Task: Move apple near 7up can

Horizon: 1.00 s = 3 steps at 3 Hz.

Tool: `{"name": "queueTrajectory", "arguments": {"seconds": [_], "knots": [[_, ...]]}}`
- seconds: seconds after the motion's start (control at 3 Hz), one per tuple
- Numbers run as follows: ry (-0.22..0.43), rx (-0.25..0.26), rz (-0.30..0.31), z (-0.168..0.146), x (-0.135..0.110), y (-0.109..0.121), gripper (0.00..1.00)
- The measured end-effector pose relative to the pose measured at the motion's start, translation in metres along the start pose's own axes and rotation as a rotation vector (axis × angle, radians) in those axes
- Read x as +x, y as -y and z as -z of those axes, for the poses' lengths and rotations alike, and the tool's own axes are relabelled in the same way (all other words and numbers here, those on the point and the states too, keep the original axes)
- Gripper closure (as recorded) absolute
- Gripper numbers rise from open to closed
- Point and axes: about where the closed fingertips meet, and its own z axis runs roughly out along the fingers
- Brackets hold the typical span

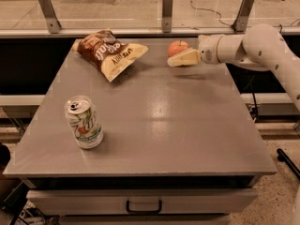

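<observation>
The reddish-orange apple (176, 47) sits at the far edge of the grey table (154, 121), right of centre. My gripper (181, 58) reaches in from the right on a white arm; it is right at the apple, in front of it and covering its lower part. I cannot tell whether it touches the apple. The white and green 7up can (84, 122) stands upright near the front left corner, far from the apple and the gripper.
A brown and cream chip bag (108, 53) lies at the far left of the table. A rail with metal posts (167, 11) runs behind the far edge. A drawer with a handle (144, 205) is under the front edge.
</observation>
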Motion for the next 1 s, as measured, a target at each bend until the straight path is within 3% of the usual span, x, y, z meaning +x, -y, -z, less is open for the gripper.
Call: {"name": "queueTrajectory", "arguments": {"seconds": [0.67, 1.0], "knots": [[0.003, -0.037, -0.040, -0.021, 0.004, 0.000, 0.00], [-0.011, -0.064, -0.063, -0.035, 0.016, -0.005, 0.18]]}}
